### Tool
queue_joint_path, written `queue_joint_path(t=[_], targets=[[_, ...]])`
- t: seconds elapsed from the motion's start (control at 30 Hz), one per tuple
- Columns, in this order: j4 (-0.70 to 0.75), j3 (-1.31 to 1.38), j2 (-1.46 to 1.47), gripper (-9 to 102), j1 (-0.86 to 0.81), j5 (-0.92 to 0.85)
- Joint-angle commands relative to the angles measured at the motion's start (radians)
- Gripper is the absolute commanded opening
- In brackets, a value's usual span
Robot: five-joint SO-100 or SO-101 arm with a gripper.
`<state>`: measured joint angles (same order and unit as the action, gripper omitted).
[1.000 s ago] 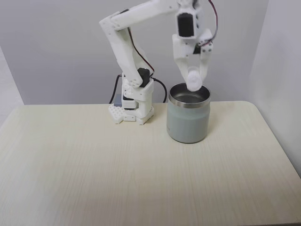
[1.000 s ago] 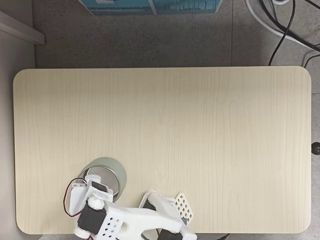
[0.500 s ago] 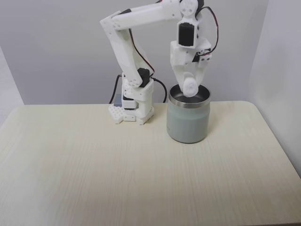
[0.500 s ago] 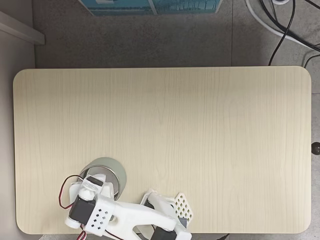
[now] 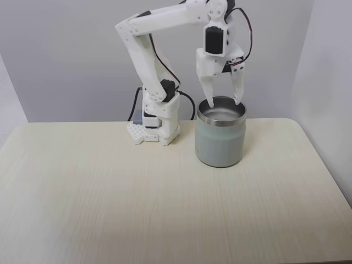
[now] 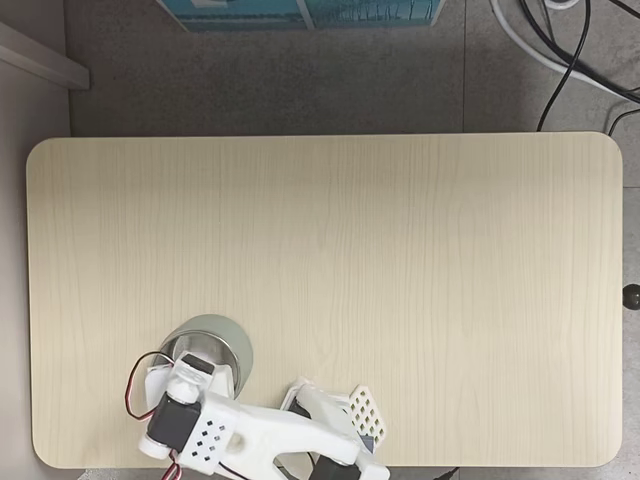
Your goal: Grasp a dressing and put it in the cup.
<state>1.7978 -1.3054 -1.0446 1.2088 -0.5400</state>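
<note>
— Claw (image 5: 224, 102)?
— Spread wide, fingers (image 5: 210, 98) apart, nothing held between them. Tips poised just over the steel rim of the cup (image 5: 220, 138), one at 9 o'clock of the mouth, the other at 3 o'clock.

— Touching the rim?
— Cannot tell; close at the least.

— Cup?
— Upright on the bench (image 5: 165, 192), just beside the arm's base (image 5: 155, 129), at its 3 o'clock in the front fixed view. In the top-down fixed view, cup (image 6: 214, 334) at 7 o'clock of the bench (image 6: 400, 260), partly under the wrist.

— Dressing?
— Not made out; cup's inside hidden from the front, covered by the arm from above.
</note>
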Motion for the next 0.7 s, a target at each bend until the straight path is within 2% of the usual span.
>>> queue_joint_path(t=[0.0, 0.67], targets=[[0.038, 0.0, 0.034, 21, -0.012, -0.008], [0.005, 0.018, 0.029, 20, -0.009, 0.008]])
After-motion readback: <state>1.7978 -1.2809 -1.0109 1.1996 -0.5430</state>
